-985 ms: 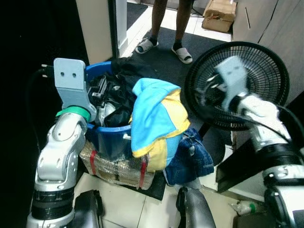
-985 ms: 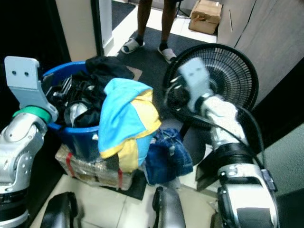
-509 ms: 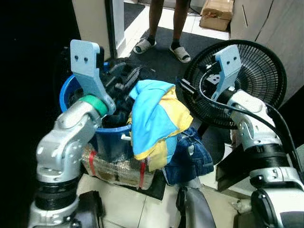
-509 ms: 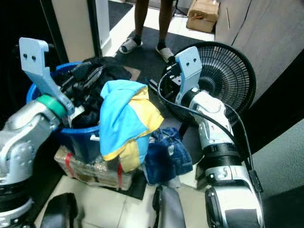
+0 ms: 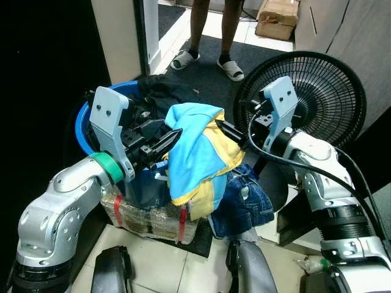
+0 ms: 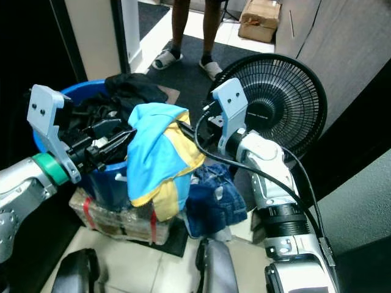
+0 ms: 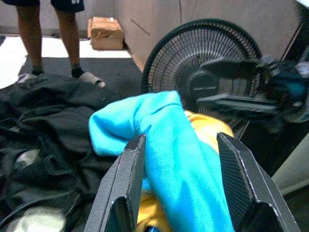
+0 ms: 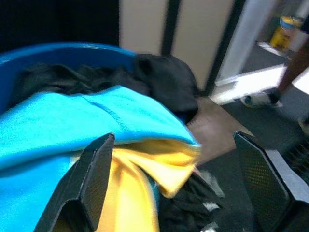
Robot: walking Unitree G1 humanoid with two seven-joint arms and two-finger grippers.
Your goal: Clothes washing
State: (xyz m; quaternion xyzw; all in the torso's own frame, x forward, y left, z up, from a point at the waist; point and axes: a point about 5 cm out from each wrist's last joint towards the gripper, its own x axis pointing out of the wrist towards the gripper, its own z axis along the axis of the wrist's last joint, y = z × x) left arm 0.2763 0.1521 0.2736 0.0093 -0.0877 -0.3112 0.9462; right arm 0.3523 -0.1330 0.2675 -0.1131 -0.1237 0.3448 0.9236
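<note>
Blue-and-yellow fabric garment [image 5: 198,152] at frame centre drapes long-axis downward over the rim of the round blue plastic basket [image 5: 84,122], which holds dark clothes [image 5: 160,91]. Both grippers have swung in since earlier: left gripper [image 5: 160,141] and right gripper [image 5: 229,133] flank the garment, jaws wide, holding nothing.

1. I can't read any text in either head view.
2. The round black floor fan [image 7: 205,72] has a small pale label on its hub in the left wrist view; it's too small to make out.
3. The brown cardboard box [image 5: 278,18] on the floor shows no markings I can read.
</note>
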